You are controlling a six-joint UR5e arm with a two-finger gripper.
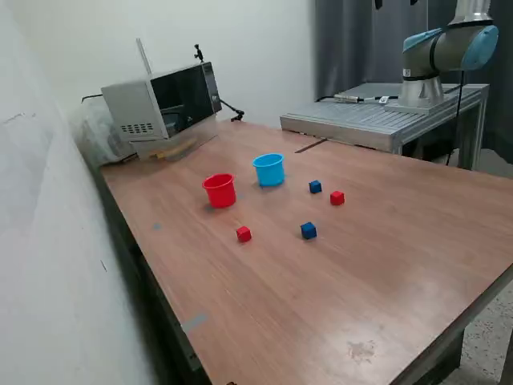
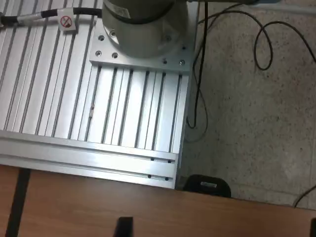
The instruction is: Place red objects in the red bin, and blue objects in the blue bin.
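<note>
In the exterior view a red cup (image 1: 219, 190) and a light blue cup (image 1: 269, 169) stand upright side by side on the wooden table (image 1: 377, 273). Two red cubes (image 1: 244, 233) (image 1: 337, 197) and two dark blue cubes (image 1: 315, 187) (image 1: 309, 231) lie on the table in front of the cups. Only the arm's base and lower joints (image 1: 445, 52) show, at the exterior view's far right, and the gripper's two dark fingertips, just at that view's top edge. In the wrist view my gripper (image 2: 217, 229) shows only two dark fingertips (image 2: 123, 227), wide apart, with nothing between them. No cube or cup shows there.
A microwave-like box (image 1: 164, 100) stands at the back of the table near the wall. The arm is mounted on a ribbed aluminium plate (image 2: 98, 113) beside the table's far edge. Cables (image 2: 197, 89) hang down to the speckled floor.
</note>
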